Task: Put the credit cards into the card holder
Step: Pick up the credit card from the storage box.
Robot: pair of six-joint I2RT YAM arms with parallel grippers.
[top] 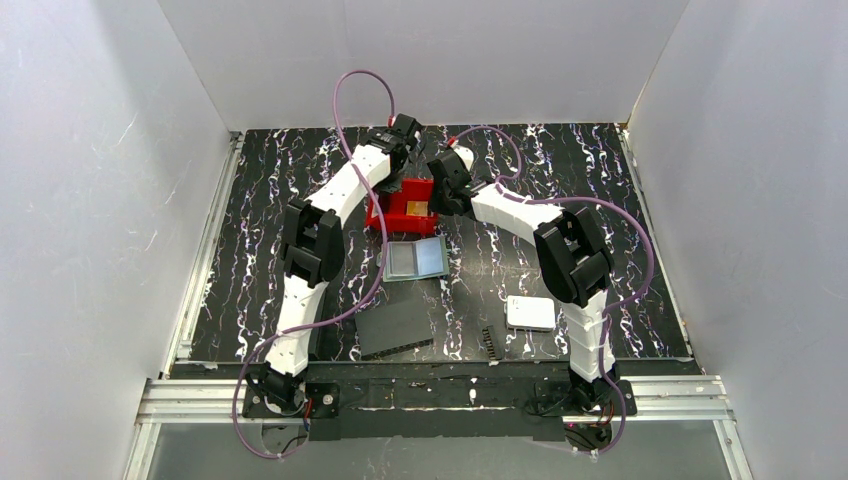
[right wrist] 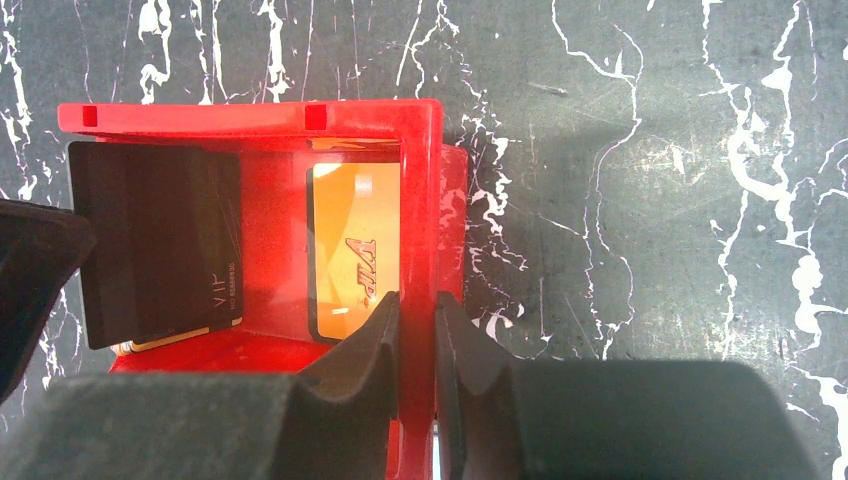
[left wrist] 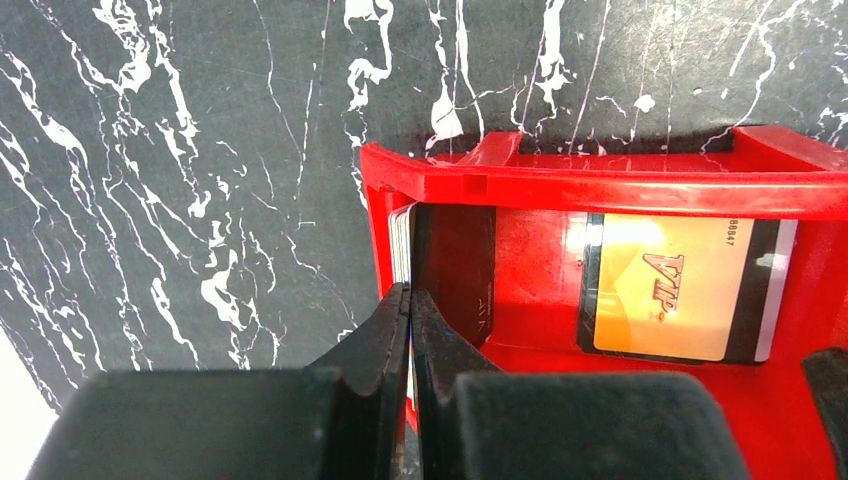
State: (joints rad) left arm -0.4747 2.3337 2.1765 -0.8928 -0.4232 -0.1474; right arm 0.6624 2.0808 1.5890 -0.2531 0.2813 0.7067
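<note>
left gripper pinched shut on upright black card inside red bin | orange card flat in red bin | card holder open beside it, looks unfilled | right gripper clamps red bin wall | early: no card loaded yet

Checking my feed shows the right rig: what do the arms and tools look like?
The left arm and right arm are white rounded links with black joint housings, each trailed by a looping purple cable. The left tool and right tool are matte black, tapering to narrow tips.
</note>
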